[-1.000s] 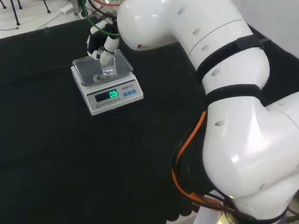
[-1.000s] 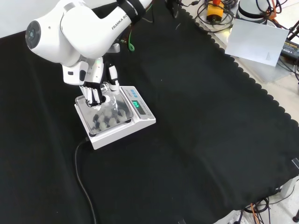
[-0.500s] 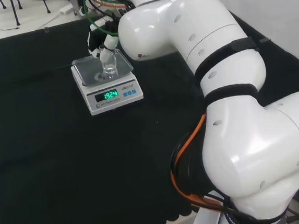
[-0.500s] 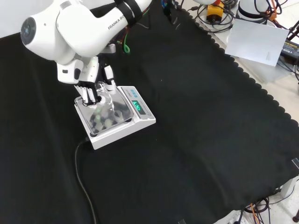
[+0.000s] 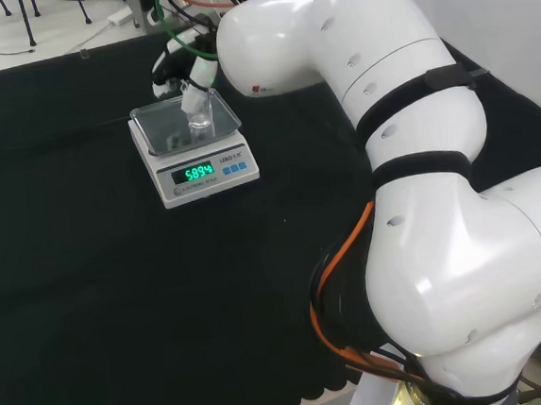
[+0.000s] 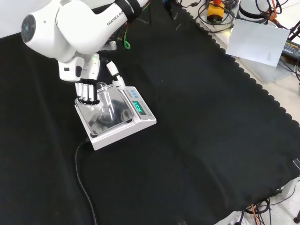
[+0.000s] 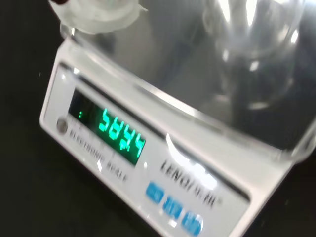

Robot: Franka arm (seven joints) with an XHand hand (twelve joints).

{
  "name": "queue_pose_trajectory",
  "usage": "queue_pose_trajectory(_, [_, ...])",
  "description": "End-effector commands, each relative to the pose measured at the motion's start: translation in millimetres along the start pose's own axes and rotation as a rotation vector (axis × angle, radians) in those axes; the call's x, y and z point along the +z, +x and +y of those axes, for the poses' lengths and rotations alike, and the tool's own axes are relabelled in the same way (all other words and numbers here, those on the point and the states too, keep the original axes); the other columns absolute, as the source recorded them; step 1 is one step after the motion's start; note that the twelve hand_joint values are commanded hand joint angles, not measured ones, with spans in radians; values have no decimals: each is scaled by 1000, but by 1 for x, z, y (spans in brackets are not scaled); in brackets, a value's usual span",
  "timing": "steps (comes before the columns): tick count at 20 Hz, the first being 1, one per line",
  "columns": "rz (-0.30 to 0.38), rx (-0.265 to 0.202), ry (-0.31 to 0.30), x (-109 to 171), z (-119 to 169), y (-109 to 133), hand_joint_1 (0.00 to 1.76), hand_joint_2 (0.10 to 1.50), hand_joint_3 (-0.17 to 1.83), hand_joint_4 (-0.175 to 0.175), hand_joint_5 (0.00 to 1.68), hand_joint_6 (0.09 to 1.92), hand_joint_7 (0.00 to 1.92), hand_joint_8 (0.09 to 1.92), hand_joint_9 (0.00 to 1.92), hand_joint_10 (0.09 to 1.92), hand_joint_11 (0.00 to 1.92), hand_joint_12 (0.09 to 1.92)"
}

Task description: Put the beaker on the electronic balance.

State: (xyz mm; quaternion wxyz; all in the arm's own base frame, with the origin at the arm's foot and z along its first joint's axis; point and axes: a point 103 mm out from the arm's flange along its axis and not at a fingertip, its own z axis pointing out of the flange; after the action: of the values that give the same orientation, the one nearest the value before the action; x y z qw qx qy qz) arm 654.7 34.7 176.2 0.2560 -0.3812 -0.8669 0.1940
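The beaker (image 6: 106,99) is seated upright on the balance (image 6: 114,117) pan, flanked by the hand (image 6: 89,91), whose straightened fingers are released beside it.

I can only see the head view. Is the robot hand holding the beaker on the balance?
Observer: It doesn't look so. In the front view the robot hand has straight fingers beside the beaker, thumb spread on the other side.
Operator: Is the beaker sitting right down?
Observer: Yes. The wrist view shows its base resting on the electronic balance, on the shiny pan.
Operator: Is the balance plugged in?
Observer: The front view shows a black cable running from it across the cloth.
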Motion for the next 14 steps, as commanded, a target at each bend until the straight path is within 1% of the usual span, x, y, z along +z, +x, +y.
queue_pose_trajectory(1, [5,-32,-21,-9,-34,12,815,782,-173,-20,223,602,128,782,83,870,247,1493])
queue_pose_trajectory(2, [-5,-38,-31,-13,-36,14,805,780,-170,-11,188,543,74,745,44,746,141,1511])
queue_pose_trajectory(3, [-7,-44,-41,-18,-39,17,796,777,-164,1,158,456,38,652,22,532,73,1465])
queue_pose_trajectory(4, [-16,-47,-52,-21,-42,18,786,772,-155,15,130,356,19,534,10,324,35,1380])
queue_pose_trajectory(5, [-29,-51,-68,-25,-44,21,779,768,-146,27,108,269,8,432,4,174,16,1284])
queue_pose_trajectory(6, [-38,-53,-77,-28,-44,24,772,764,-137,34,98,202,3,357,1,87,7,1184])
queue_pose_trajectory(8, [-58,-58,-114,-35,-45,32,763,757,-121,41,107,117,0,279,0,87,1,1024])
queue_pose_trajectory(10, [-78,-62,-149,-40,-50,36,756,752,-106,30,167,87,13,295,0,87,0,888])
queue_pose_trajectory(11, [-86,-53,-192,-43,-57,37,753,754,-99,21,214,87,53,327,8,87,0,844])
queue_pose_trajectory(12, [-105,-43,-230,-44,-63,38,753,760,-91,11,270,94,125,383,52,87,0,845])
queue_pose_trajectory(13, [-132,-23,-276,-46,-70,40,759,768,-83,1,352,115,218,451,131,91,0,907])
queue_pose_trajectory(14, [-156,-8,-316,-49,-76,42,770,776,-75,-7,425,145,285,528,173,250,0,994])
